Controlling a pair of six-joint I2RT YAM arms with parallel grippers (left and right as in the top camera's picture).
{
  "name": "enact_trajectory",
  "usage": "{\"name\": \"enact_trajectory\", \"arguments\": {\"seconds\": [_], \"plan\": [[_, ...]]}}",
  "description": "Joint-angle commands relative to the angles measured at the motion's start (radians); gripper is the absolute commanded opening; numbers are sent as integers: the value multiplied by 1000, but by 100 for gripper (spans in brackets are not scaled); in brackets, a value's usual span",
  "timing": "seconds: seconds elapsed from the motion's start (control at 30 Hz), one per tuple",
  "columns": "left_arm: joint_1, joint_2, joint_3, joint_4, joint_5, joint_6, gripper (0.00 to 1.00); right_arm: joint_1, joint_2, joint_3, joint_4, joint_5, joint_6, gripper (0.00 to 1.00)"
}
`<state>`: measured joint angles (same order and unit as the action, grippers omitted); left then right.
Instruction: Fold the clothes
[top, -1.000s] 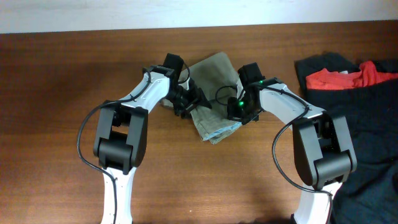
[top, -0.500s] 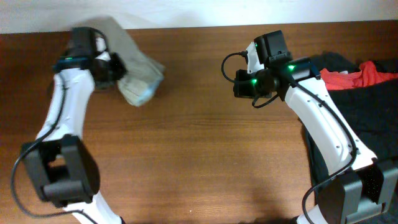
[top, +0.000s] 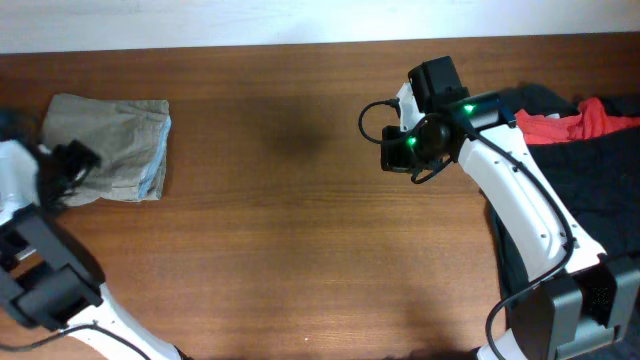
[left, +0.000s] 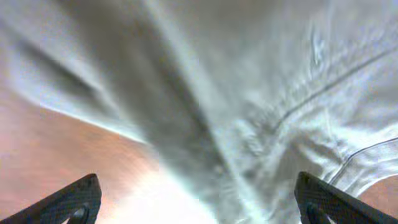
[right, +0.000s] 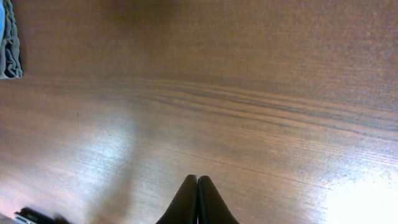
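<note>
The clothes, a folded khaki-beige bundle with a pale blue edge, lie flat at the table's far left. My left gripper sits at the bundle's near left edge. In the left wrist view the blurred cloth fills the top and right, and the two fingers stand far apart at the bottom corners: my left gripper is open, with nothing clamped. My right gripper hovers right of centre above bare wood. Its wrist view shows that gripper shut and empty, with the clothes' edge at the top left.
A pile of black garments with a red-orange garment on it covers the table's right side, under the right arm. A pale wall strip runs along the table's far edge.
The left arm has carried the clothes from the table's middle to the far left, set them down flat and opened. The right gripper rose almost straight up, staying shut.
</note>
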<state>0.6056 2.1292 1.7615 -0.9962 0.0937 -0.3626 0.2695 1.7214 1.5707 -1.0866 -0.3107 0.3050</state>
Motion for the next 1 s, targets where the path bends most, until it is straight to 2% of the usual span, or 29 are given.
{"name": "enact_trajectory", "arguments": {"seconds": [0.0, 0.03, 0.07, 0.1, 0.13, 0.23, 0.3, 0.37, 0.4, 0.5, 0.6, 0.7, 0.87, 0.93, 0.97], "plan": [[47, -82, 85, -73, 154, 127, 99, 4, -8, 8, 1, 9, -13, 5], [39, -88, 85, -79, 154, 156, 99, 4, -8, 8, 1, 9, -13, 5], [24, -87, 85, -75, 153, 200, 89, 4, -8, 8, 1, 8, -13, 5], [3, -81, 82, -60, 141, 242, 60, 4, -8, 8, 1, 8, -13, 5], [-38, -65, 66, -37, 72, 251, 0, 4, -8, 8, 0, 8, -13, 5], [-110, -16, -14, -32, 43, 252, 1, 4, -41, 26, -3, 8, -13, 5], [-150, 23, -89, 40, 15, 252, 2, 4, -109, 59, -4, 9, -18, 5], [-188, 63, -136, 185, 17, 254, 12, 4, -195, 90, -3, 13, -21, 5], [-208, 77, -150, 251, 21, 262, 23, 4, -230, 98, -3, 13, -21, 5], [-272, 122, -159, 319, 22, 289, 26, 4, -349, 100, -8, 23, -21, 5], [-338, 171, -159, 294, 21, 320, 17, 4, -418, 100, -8, 73, -21, 6], [-389, 171, -159, 229, 13, 368, 15, 4, -442, 100, -11, 91, -20, 6], [-408, 167, -153, 88, -167, 340, 12, 4, -441, 100, -10, 119, -21, 7], [-388, 147, -117, 42, -158, 328, 18, 4, -441, 100, -10, 137, -21, 7], [-384, 115, -61, -5, -158, 330, 27, 4, -441, 100, -3, 146, -22, 7]]}}
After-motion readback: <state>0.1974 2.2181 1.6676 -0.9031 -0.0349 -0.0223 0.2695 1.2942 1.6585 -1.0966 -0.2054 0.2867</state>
